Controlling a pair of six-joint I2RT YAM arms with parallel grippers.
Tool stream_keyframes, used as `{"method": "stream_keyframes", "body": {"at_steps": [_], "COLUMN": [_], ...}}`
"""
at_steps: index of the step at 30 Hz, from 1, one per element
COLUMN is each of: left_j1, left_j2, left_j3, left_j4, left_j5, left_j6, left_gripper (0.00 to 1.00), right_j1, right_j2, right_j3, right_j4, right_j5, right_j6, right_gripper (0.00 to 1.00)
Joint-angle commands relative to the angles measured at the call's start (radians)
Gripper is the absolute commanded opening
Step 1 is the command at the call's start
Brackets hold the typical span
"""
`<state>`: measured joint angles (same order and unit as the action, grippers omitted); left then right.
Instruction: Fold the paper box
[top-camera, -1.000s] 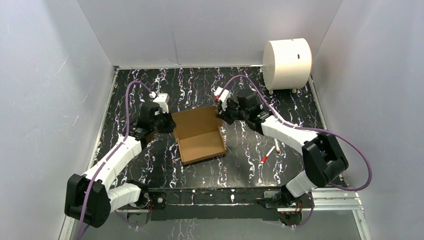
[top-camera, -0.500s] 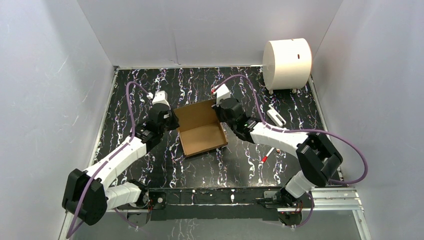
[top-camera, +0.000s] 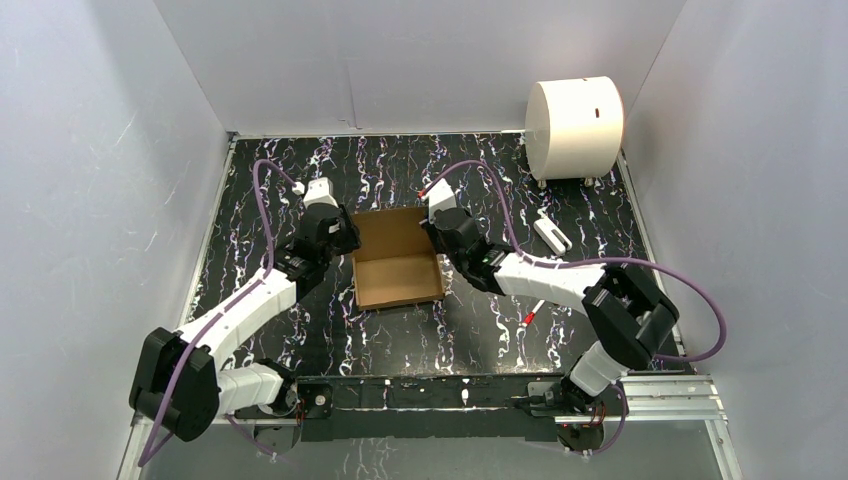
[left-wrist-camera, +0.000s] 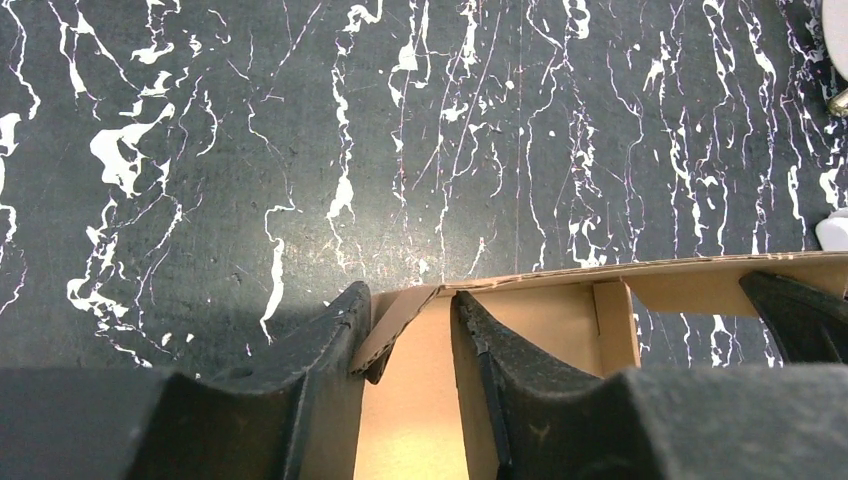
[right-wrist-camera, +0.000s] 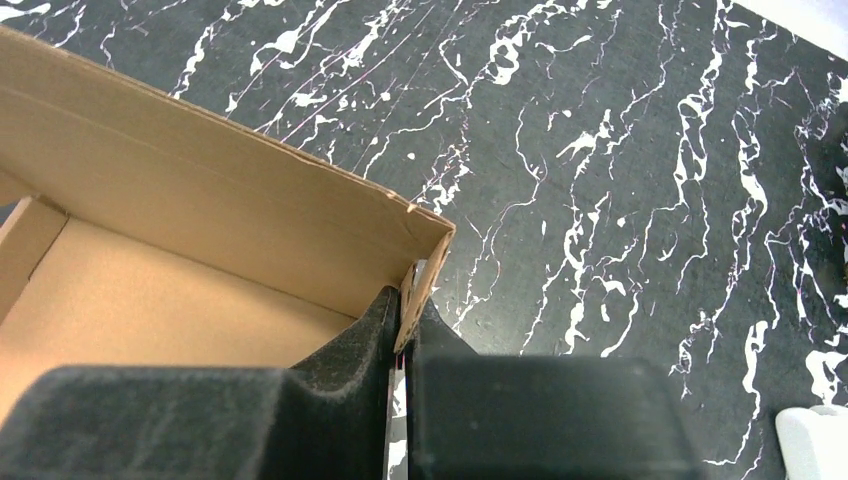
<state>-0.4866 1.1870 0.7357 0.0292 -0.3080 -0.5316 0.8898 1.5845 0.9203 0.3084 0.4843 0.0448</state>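
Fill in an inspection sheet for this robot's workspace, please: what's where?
surface: black marbled table
job's things: brown box at centre, open-topped
clutter: white cylinder far right; small white piece; red-tipped stick
fingers: left fingers open, astride the box's wall; right fingers pinch the opposite wall
cables: purple cables loop off both arms
surroundings: white walls on three sides

paper box (top-camera: 398, 262): brown | table (top-camera: 480, 330): black, white veins | cylinder (top-camera: 573, 113): white
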Motion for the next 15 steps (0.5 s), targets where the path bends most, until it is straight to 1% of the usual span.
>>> {"method": "stream_keyframes", "body": {"at_steps": [1,5,10,12,15], "left_j1": [0.029,0.063,0.1,0.111,0.128], "left_j2": [-0.026,-0.048,-0.084,-0.086,-0.095], "left_j3": [0.03,0.047,0.057,0.067,0.062], "left_j4": [0.004,-0.082,-0.149,-0.179,-0.186], "left_j5": [0.084,0.137,0.217,0.239,0.275], "left_j6": [0.01,0.045,0.134,0.18,0.237], "left_gripper": [0.35,0.41,0.5,0.52,0.55], "right_j1": [-0.011,-0.037,-0.077,-0.088,-0.104], "right_j2": [-0.049,-0.083,-0.125,-0.135,-0.141], "right_j3": [-0.025,-0.036,-0.049,-0.053,-0.059], "right_j4": [0.013,-0.014,-0.041,-0.047,-0.05], "right_j5": [-0.078,-0.167,-0.274,-0.307,-0.351], "right_j6": [-0.087,-0.107,-0.127,-0.14,-0.16], "right_gripper": [0.14,0.23,0.34,0.38,0.38]}}
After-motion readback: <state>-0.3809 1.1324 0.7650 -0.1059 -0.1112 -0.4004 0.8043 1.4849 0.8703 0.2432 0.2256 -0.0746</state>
